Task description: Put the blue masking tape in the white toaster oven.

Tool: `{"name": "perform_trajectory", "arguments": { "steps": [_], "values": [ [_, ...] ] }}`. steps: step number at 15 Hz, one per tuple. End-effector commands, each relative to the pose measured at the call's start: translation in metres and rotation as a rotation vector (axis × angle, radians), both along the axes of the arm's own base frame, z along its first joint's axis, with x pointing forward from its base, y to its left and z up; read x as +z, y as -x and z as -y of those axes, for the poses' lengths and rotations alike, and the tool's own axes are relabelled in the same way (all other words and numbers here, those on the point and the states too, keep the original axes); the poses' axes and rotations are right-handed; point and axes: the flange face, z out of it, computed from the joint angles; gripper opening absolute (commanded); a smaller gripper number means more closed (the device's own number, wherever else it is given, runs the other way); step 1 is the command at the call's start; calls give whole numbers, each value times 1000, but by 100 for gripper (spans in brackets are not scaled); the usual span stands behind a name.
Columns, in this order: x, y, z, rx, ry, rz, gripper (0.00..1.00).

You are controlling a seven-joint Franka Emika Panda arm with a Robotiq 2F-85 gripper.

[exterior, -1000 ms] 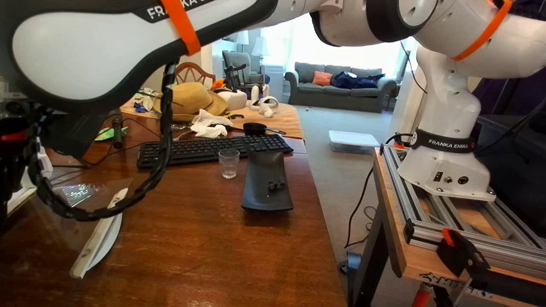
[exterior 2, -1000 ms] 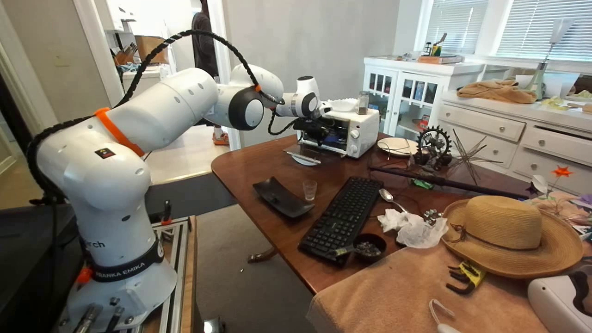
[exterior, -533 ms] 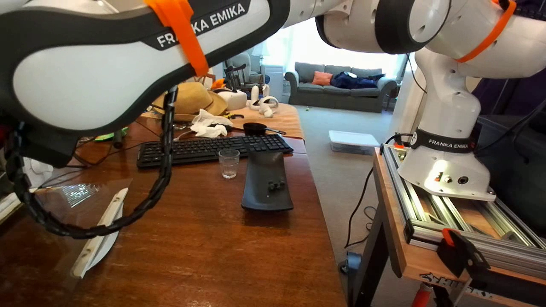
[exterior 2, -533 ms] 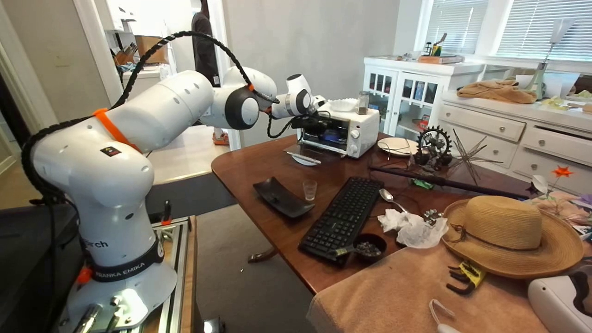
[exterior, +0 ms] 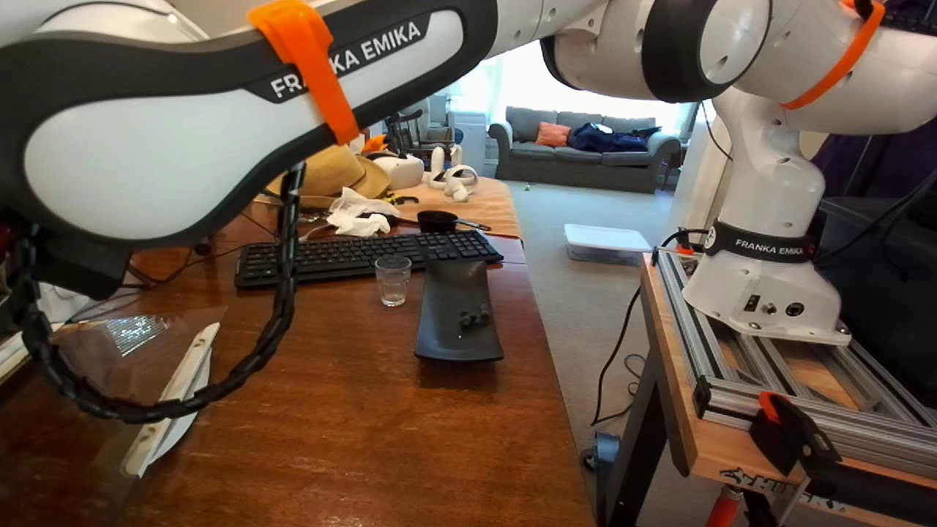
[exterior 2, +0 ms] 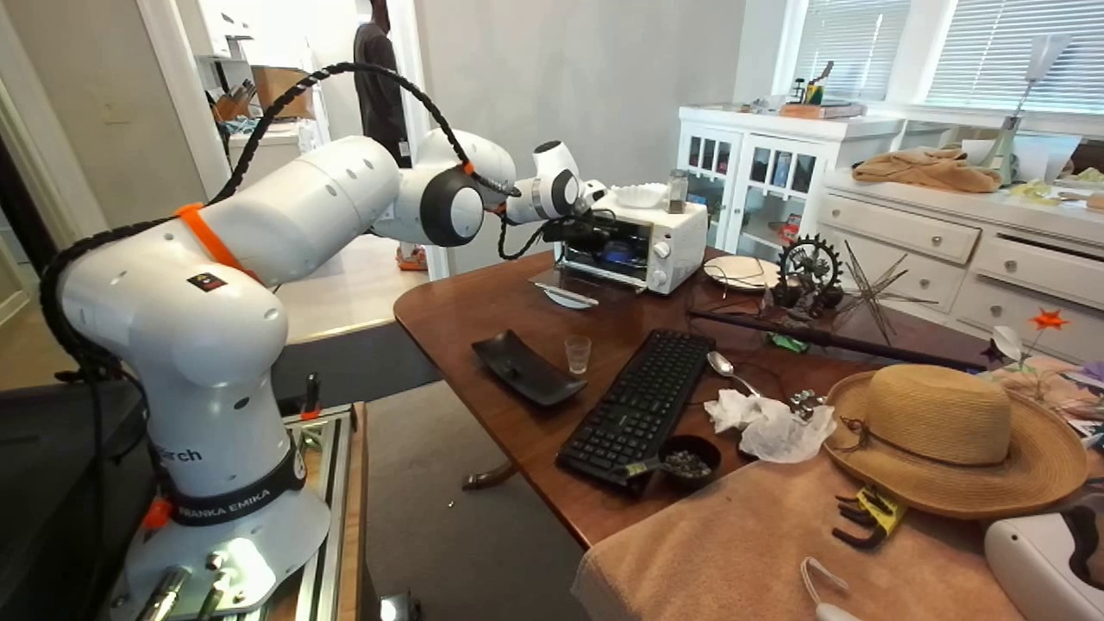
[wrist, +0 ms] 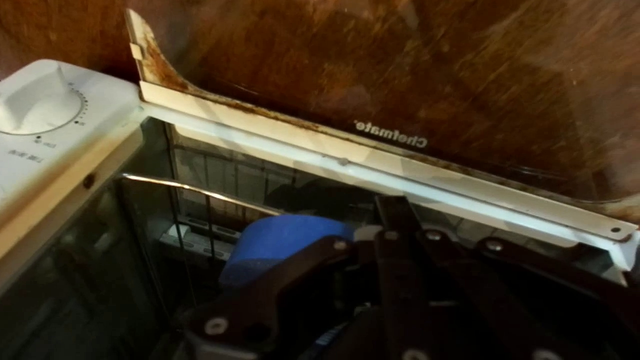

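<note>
The blue masking tape (wrist: 285,240) is inside the white toaster oven (wrist: 300,152), on the knob side of my gripper. In an exterior view its blue shows in the opening (exterior 2: 619,252) of the oven (exterior 2: 681,241). My gripper (wrist: 392,200) reaches into the oven mouth from above; it also shows dark at the opening in an exterior view (exterior 2: 591,235). The jaws look drawn close together, with the tape partly behind the near linkage. The picture is too dark to tell whether the tape's wall is between them. The glass door (wrist: 450,100) is folded down.
A wire rack (wrist: 200,192) is in the oven. A knob (wrist: 42,100) sits beside the opening. A glass jar (exterior 2: 677,191) stands on top. A black tray (exterior 2: 526,371), small glass (exterior 2: 578,354) and keyboard (exterior 2: 638,405) lie on the table. My cable hangs low (exterior: 282,315).
The forearm has swung lower in an exterior view, mostly in the first half second. The wrist has tilted and shifted slightly back from the oven; more of the blue tape shows. The door stays down.
</note>
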Motion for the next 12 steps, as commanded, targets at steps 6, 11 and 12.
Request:
{"name": "perform_trajectory", "arguments": {
  "steps": [6, 11, 12],
  "values": [
    [-2, 5, -4, -113, -81, -44, 0],
    [-2, -1, 2, -170, -105, -35, 0],
    [-2, -2, 4, -176, -106, -35, 1]
  ]
}}
